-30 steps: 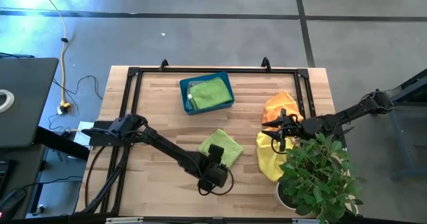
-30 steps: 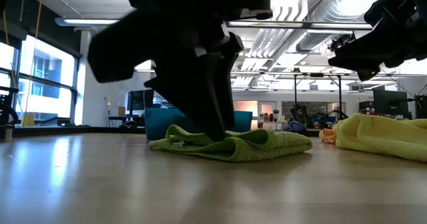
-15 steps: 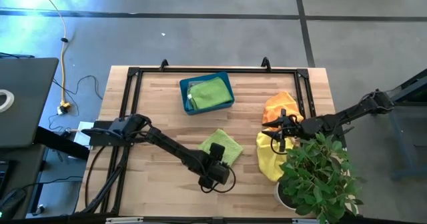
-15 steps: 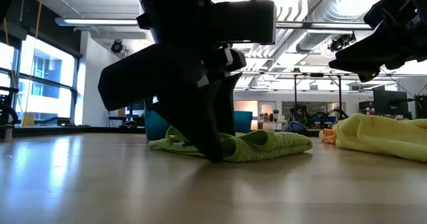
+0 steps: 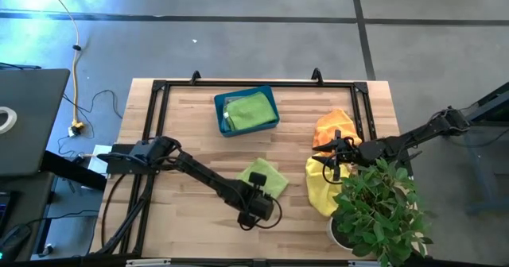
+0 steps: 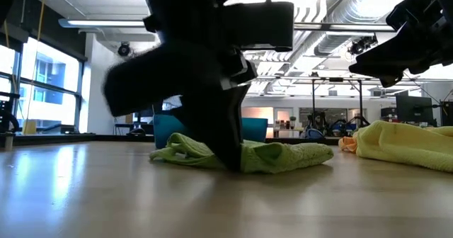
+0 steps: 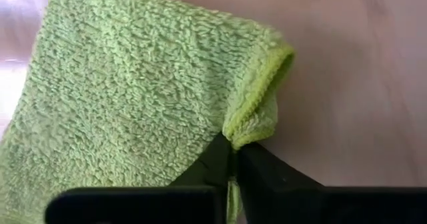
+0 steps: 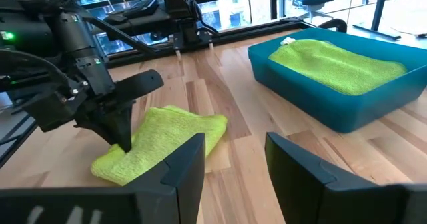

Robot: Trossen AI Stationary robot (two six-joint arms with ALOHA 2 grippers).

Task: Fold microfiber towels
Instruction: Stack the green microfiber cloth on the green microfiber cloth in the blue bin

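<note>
Low over table, left gripper [image 7: 233, 159] pinching lime green towel [image 7: 133, 91]

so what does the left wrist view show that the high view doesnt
Only the left wrist view shows the left gripper shut on a bunched corner of the lime green towel, its looped pile clear against bare wood.

Only the high view shows the layout: the teal bin holding another green towel, the orange towel and yellow towel under the waiting right gripper, open, and the potted plant.

Both show the lime green towel and the wooden table.
</note>
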